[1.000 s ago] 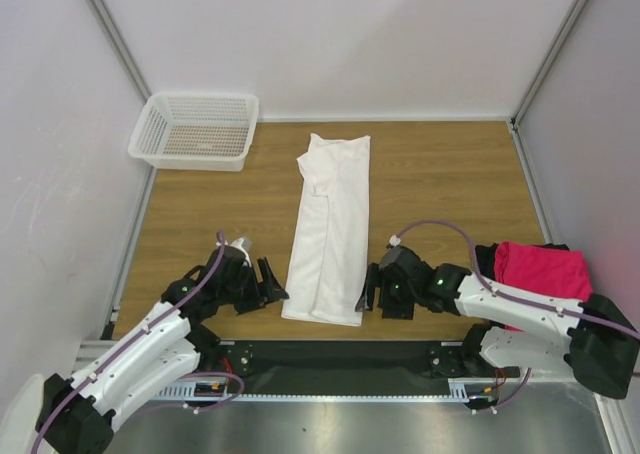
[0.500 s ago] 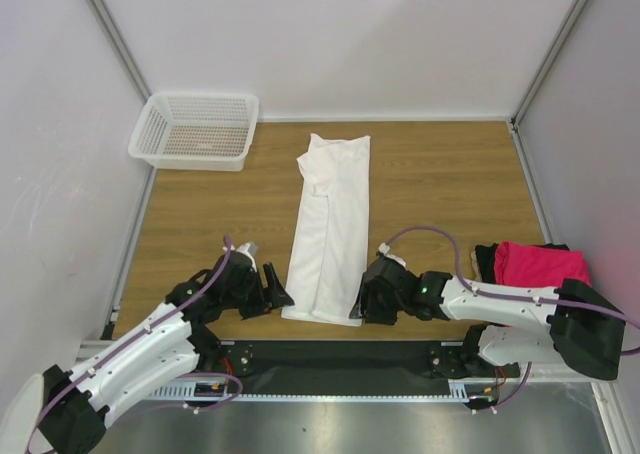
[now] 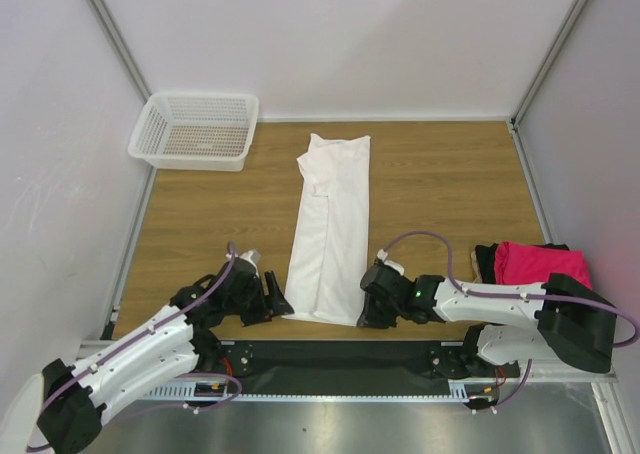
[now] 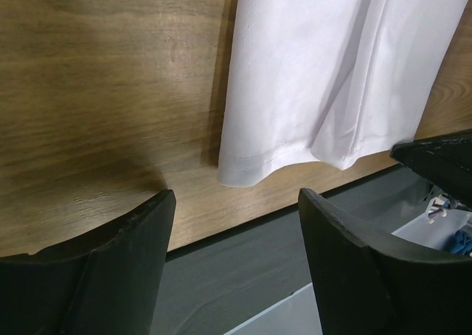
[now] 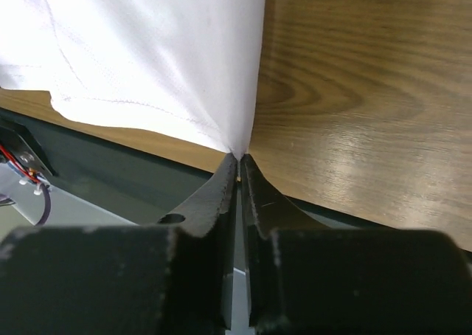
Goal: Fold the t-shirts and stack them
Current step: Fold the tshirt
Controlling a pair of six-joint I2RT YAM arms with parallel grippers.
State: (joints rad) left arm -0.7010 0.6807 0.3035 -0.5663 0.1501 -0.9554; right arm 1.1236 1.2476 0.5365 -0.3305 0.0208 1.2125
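The right end effector (image 5: pixel 240 171) has just pinched shut on the near right hem corner of the long-folded white t-shirt (image 3: pixel 330 224), lying mid-tabletop (image 3: pixel 440 174). The left end effector (image 3: pixel 276 300), jaws wide, has edged toward the near left corner, so a fold away from the arms looks imminent.

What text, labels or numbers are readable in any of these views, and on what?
No text can be read.
The small tag on the white t-shirt: too small to read.
No print shows on the basket or the pink t-shirt.
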